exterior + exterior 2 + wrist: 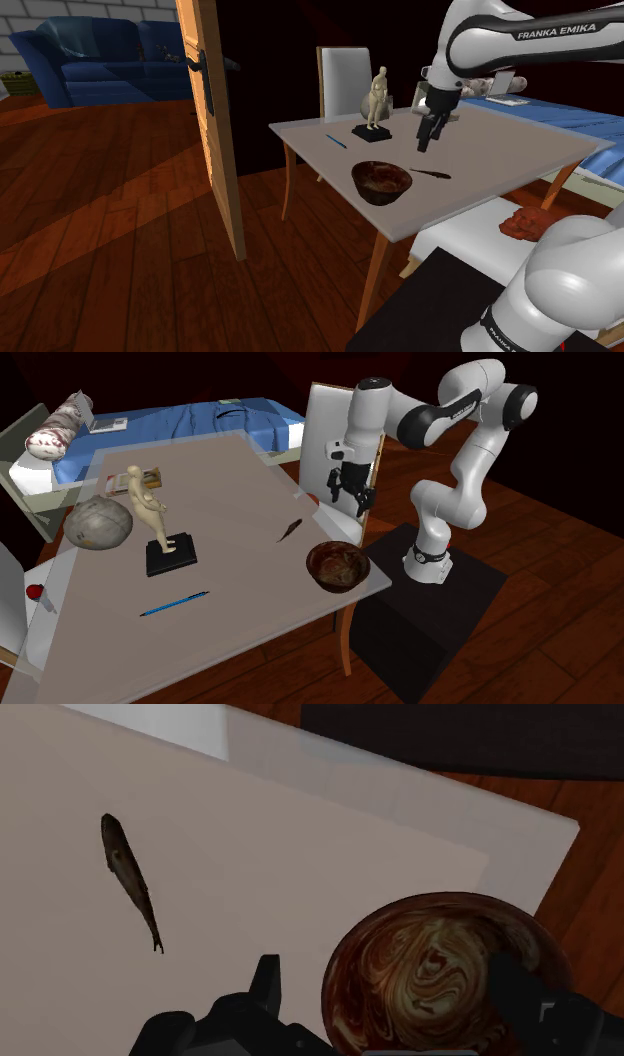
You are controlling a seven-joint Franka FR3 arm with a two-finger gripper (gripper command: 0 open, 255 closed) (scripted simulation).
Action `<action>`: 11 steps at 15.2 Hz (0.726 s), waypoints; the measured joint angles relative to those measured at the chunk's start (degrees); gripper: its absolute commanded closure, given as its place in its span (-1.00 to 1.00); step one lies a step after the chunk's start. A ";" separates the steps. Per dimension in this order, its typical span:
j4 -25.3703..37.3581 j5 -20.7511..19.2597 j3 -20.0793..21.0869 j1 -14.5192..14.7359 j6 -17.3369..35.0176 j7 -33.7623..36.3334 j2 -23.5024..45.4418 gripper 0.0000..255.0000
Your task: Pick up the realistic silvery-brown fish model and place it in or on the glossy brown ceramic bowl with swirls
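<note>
- My gripper (426, 140) hangs above the table (320, 160) with its fingers (265, 987) pointing down. They stand apart and touch nothing, so the tool is released and empty.
- The fish (130, 879), slender and silvery-brown, lies flat on the bare tabletop. It is unheld and sits off to one side of my fingers, not between them.
- In the shoulder view the fish sits just to the right of the bowl (338, 565), near it but not touching.
- The bowl stands upright near the table corner closest to my stand. Its mouth faces up, and the wrist view shows the brown swirls inside. An upright, open bowl can take the fish from above without tilting.
- In the wrist view the bowl appears between my fingers, but the hand is high above it, so nothing is gripped.
- I judge the pick has not begun. The hand must shift sideways over the fish and then come down.
- The fish is thin and low. I judge the fingers should close across its narrow body, almost at table level. The risks are scraping the tabletop or nudging the fish away.
- The carry should be short, because the fish and the bowl are neighbours.
- The figurine (377, 100) on its black base, the blue pen (175, 603) and a grey rounded lump (99, 522) sit well apart from the fish. I judge they leave the path clear.
</note>
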 measured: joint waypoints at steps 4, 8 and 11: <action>0.71 -1.76 -4.78 -0.54 3.90 -6.19 4.85 -1.00; 3.03 -2.67 -9.93 -0.92 7.66 -13.10 11.03 -1.00; 4.73 -2.51 -13.58 -1.03 10.96 -18.31 16.27 -1.00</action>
